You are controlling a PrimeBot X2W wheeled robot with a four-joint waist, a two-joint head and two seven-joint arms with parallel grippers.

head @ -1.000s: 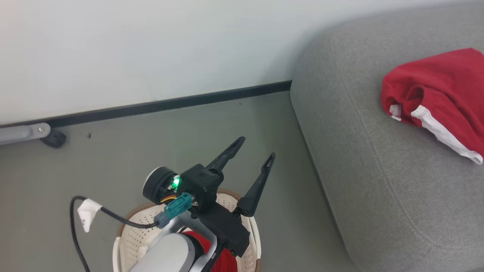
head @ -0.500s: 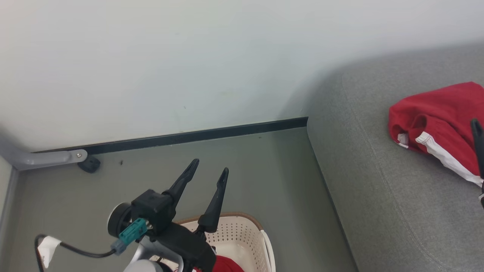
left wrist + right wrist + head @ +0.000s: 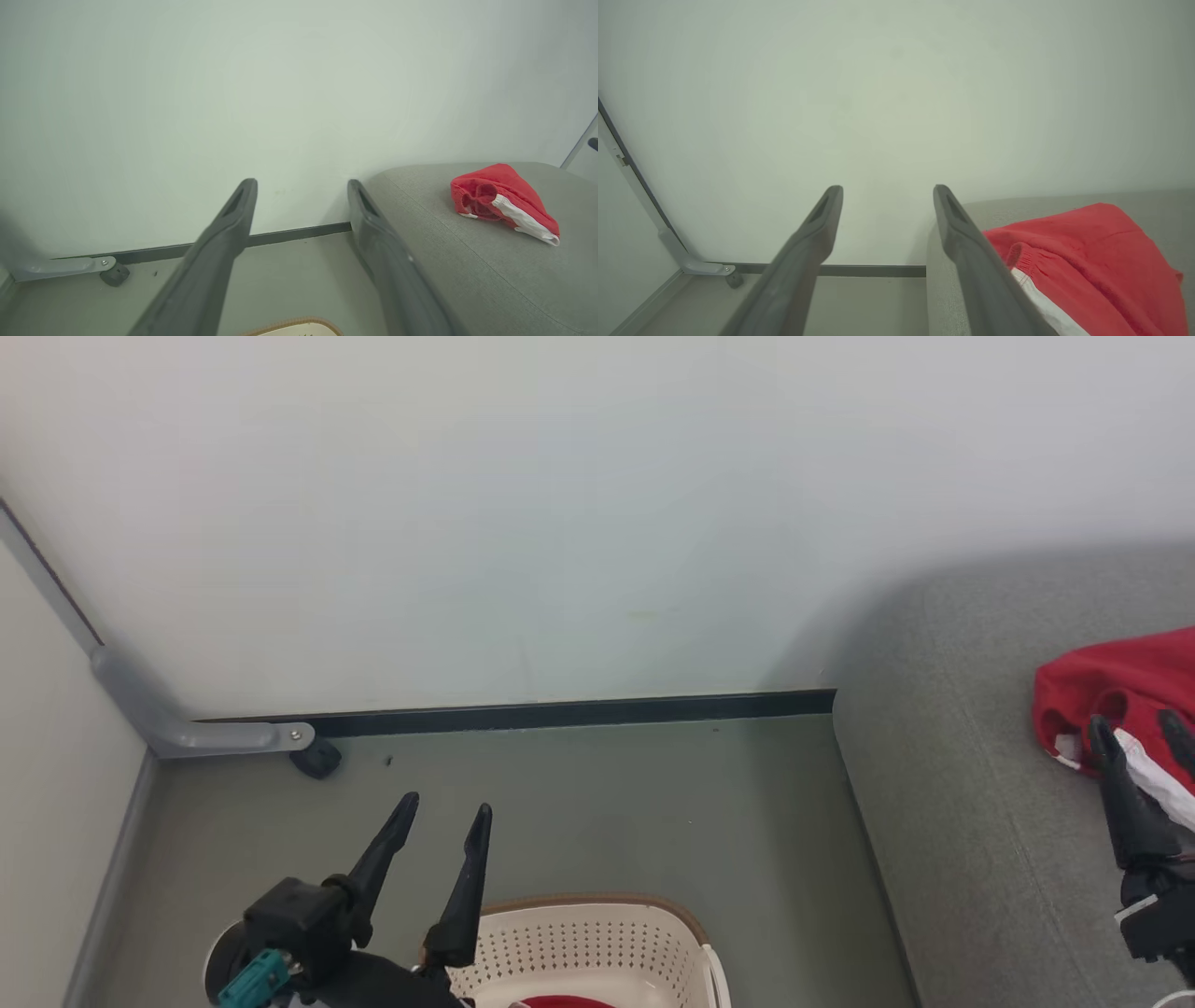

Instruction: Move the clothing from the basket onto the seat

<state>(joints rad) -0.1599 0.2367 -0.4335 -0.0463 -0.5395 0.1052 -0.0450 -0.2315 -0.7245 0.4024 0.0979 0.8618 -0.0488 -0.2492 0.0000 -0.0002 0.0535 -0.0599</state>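
- Seat [image 3: 971,821]: grey upholstered cushion with a rounded corner, set against the wall [image 3: 560,523].
- Basket [image 3: 597,938]: cream, perforated wall, brown rim. It stands on the floor [image 3: 607,803] near the seat and is cut off by the bottom edge of the head view.
- Red fabric [image 3: 560,1001]: a sliver inside the basket, at the bottom edge of the head view.
- Red garment [image 3: 1120,677]: bunched, with a white stripe and white hem. It lies on top of the seat, well apart from the basket.
- Left gripper [image 3: 447,803]: lower left of the head view, over the floor just beside the left end of the basket's far rim. Fingers spread wide, nothing between them.
- Right gripper [image 3: 1134,719]: right edge of the head view, above the seat. Fingers spread wide and empty, their tips crossing the red garment in that view; whether they touch it cannot be told.
- Dark skirting [image 3: 560,716]: runs along the foot of the wall.
- Grey bar [image 3: 187,735]: in the left corner, with a black foot [image 3: 317,761].
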